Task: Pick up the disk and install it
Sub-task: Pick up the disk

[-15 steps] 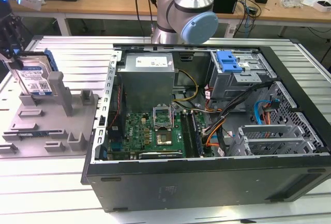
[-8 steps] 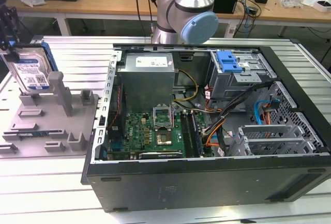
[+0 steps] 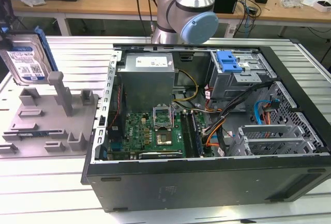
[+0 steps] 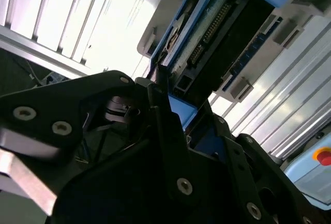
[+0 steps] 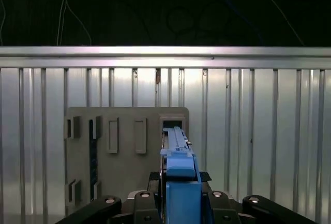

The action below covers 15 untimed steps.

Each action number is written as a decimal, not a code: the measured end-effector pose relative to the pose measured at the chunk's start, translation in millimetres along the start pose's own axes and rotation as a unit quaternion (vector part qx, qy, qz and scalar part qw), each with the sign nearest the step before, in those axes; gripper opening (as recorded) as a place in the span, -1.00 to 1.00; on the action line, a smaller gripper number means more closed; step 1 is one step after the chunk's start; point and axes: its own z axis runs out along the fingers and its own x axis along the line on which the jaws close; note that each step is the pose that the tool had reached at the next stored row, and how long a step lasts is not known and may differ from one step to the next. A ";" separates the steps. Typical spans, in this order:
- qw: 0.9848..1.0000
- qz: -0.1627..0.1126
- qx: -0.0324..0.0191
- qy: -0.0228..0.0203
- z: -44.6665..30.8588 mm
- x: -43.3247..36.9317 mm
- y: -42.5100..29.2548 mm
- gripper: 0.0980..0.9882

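The pincer (image 5: 179, 178) clamps the disk (image 3: 32, 44), seemingly above the fixture (image 3: 51, 116); exterior view shows its label (image 3: 23, 64).

The ribbed aluminium table (image 3: 41, 193) carries a grey fixture plate (image 3: 46, 123) and an open computer case (image 3: 207, 182).

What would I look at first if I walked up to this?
Probably the big open computer case in the middle of the exterior view, with its green circuit board showing. Next comes the disk with its blue rail, standing upright at the exterior view's left over a grey holder. Both wrist views show the jaws closed on its blue edge.
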 end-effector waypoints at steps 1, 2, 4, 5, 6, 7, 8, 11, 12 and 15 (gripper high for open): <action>1.000 0.000 0.000 0.000 -4.7 0.2 -0.1 -0.40; 1.000 0.000 0.000 0.000 -11.8 0.4 -0.4 -0.40; 1.000 0.000 0.000 0.000 -22.4 0.8 -1.0 -0.40; 1.000 0.000 0.000 -0.001 -28.3 1.0 -1.3 -0.40; 1.000 0.000 0.000 -0.001 -33.2 1.1 -1.6 -0.40; 1.000 0.000 0.000 -0.001 -39.3 1.3 -1.9 -0.40; 1.000 0.000 0.000 -0.001 -43.8 1.5 -2.2 -0.40; 1.000 0.000 0.000 -0.001 -60.6 2.1 -3.1 -0.40; 1.000 0.000 0.000 -0.001 -65.3 2.2 -3.4 -0.40; 1.000 0.000 0.000 -0.002 -91.7 3.1 -5.3 -0.40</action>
